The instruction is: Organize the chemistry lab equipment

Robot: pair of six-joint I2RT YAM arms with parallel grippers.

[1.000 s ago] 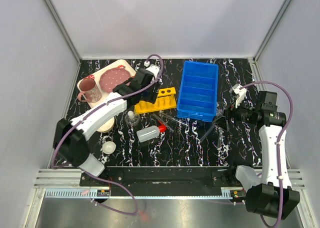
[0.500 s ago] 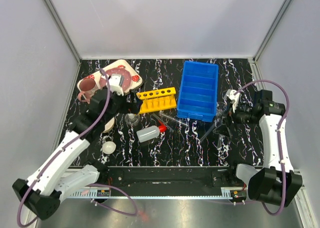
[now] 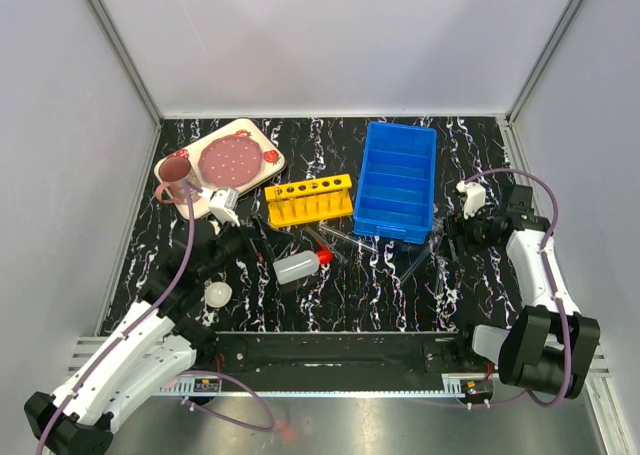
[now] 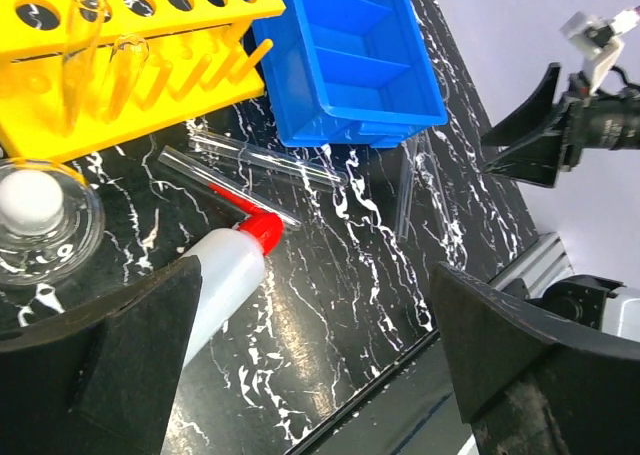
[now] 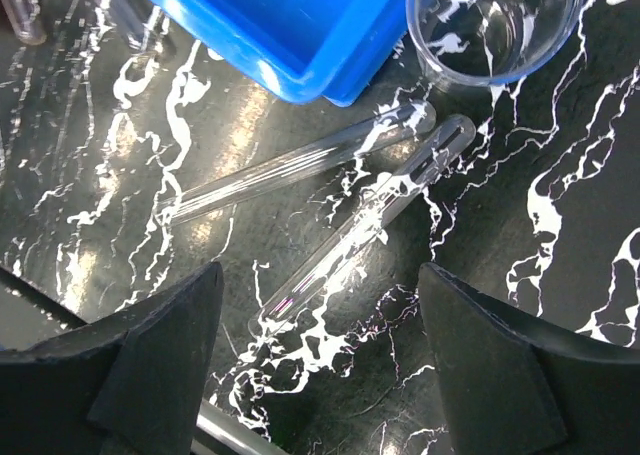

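The yellow tube rack (image 3: 310,199) stands mid-table with two clear test tubes (image 4: 85,25) upright in its holes. More test tubes (image 4: 270,162) lie flat in front of it. The red-capped squeeze bottle (image 4: 225,275) lies on its side beside the small glass flask (image 4: 40,210). A small white dish (image 3: 217,294) sits near the front left. My left gripper (image 4: 315,365) hovers open and empty above the bottle. My right gripper (image 5: 320,365) is open low over two test tubes (image 5: 370,220) lying by the blue bin's corner.
A blue divided bin (image 3: 398,180) stands right of the rack. A clear cup (image 5: 495,25) sits at its near right corner. A pink mug (image 3: 175,170) and strawberry plate on a tray (image 3: 232,155) fill the far left. Grey walls enclose the table.
My left gripper has drawn back from the yellow rack toward the near left and opened wider. My right gripper has shifted slightly over the loose tubes.
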